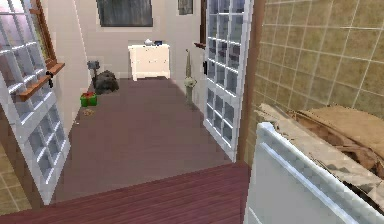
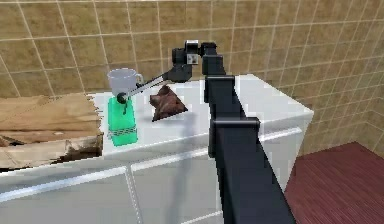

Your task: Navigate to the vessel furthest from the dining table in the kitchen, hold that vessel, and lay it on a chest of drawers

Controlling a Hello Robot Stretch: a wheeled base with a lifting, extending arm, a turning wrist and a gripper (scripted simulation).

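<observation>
End effector (image 2: pixel 130 93) at the light grey vessel (image 2: pixel 124 78) (grasped or not, I cannot tell). Lifting carelessly could topple the green plastic bottle (image 2: pixel 122 128) below.

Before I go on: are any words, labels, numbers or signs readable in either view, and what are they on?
None can be read.
The green bottle on the white counter shows no legible label.
The dark panel on the far wall and the white chest of drawers carry no print that I can make out.
</observation>
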